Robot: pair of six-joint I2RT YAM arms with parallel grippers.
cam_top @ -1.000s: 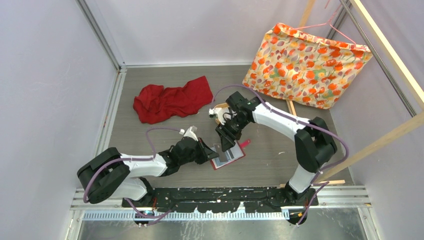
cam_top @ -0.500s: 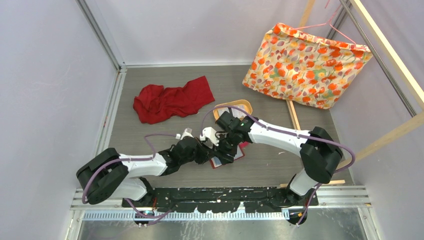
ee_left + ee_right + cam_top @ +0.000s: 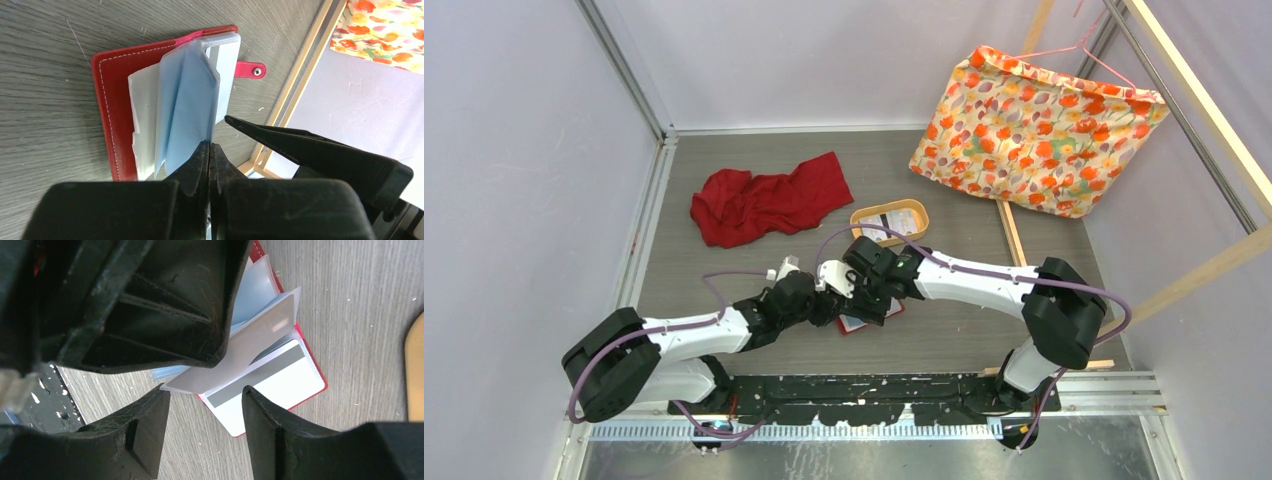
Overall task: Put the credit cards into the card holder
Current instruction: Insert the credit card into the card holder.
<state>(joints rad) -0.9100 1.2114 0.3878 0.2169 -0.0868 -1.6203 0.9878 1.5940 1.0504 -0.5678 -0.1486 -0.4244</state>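
Card holder (image 3: pixel 112 95): red, lying open on the table (image 3: pixel 684 270) near its front edge, right under both grippers. Its snap tab (image 3: pixel 250 70) sticks out from one side.
Pockets (image 3: pixel 187 95): clear bluish leaves, standing up off the cover and fanned out.
Striped card (image 3: pixel 270 387): white with a grey stripe, lying flat on the holder's open side, below the fanned leaves.
Pale card (image 3: pixel 250 335): tilted among the leaves. Whether it sits fully in a pocket cannot be told.
Left gripper (image 3: pixel 209 150): fingers pressed together at the near edge of the leaves. Whether a leaf is nipped between them cannot be told.
Right gripper (image 3: pixel 205 395): fingers apart and holding nothing, just over the holder's corner, close beside the left gripper.
Tray (image 3: pixel 916 212): tan oval, beyond the holder and apart from it.
Cloth (image 3: pixel 769 200): red, crumpled, far left of the table.
Bag (image 3: pixel 1034 130): floral, hanging at the back right.
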